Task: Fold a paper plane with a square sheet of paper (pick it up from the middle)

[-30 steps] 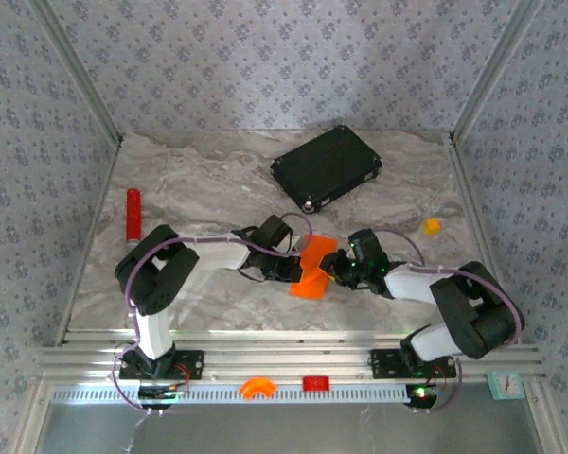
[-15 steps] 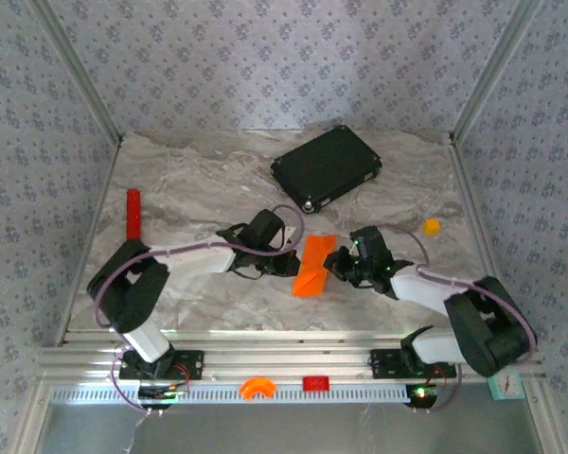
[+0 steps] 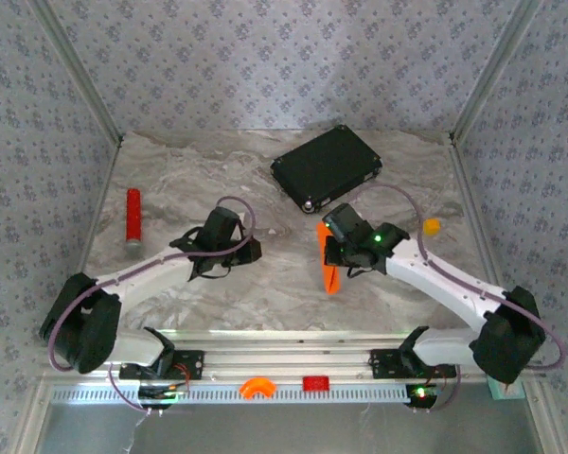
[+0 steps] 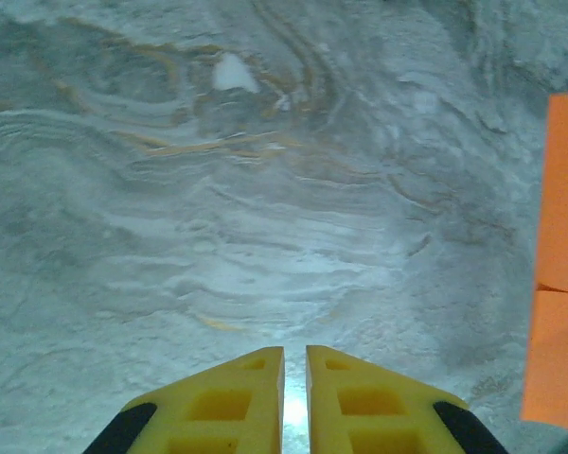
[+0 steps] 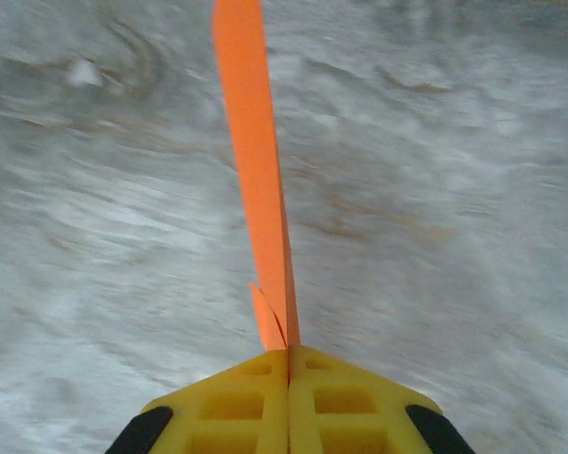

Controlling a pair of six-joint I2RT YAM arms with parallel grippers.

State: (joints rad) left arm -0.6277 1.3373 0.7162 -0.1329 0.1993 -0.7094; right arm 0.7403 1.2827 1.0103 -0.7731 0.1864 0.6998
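Observation:
The square sheet of paper (image 3: 329, 274) is bright orange and folded narrow. It hangs edge-on from my right gripper (image 3: 333, 253), just right of the table's middle. In the right wrist view the jaws of that gripper (image 5: 289, 352) are pressed together on the paper's (image 5: 256, 170) near end, and the strip runs straight away from the fingers above the marble. My left gripper (image 3: 254, 251) sits to the left of the paper, apart from it. In its wrist view the left gripper (image 4: 294, 350) has a narrow gap between its yellow fingers with nothing in it, and the paper (image 4: 560, 236) shows at the right edge.
A black flat case (image 3: 327, 168) lies at the back centre-right. A red cylinder (image 3: 133, 216) lies at the left side and a small orange-yellow lump (image 3: 432, 226) at the right. The marble table (image 3: 170, 180) is walled on three sides. An orange arc (image 3: 257, 386) rests on the front rail.
My left gripper has let go of the paper, parted slightly and drawn back to the left. My right gripper has shut on the paper and carried it up, so it now hangs edge-on.

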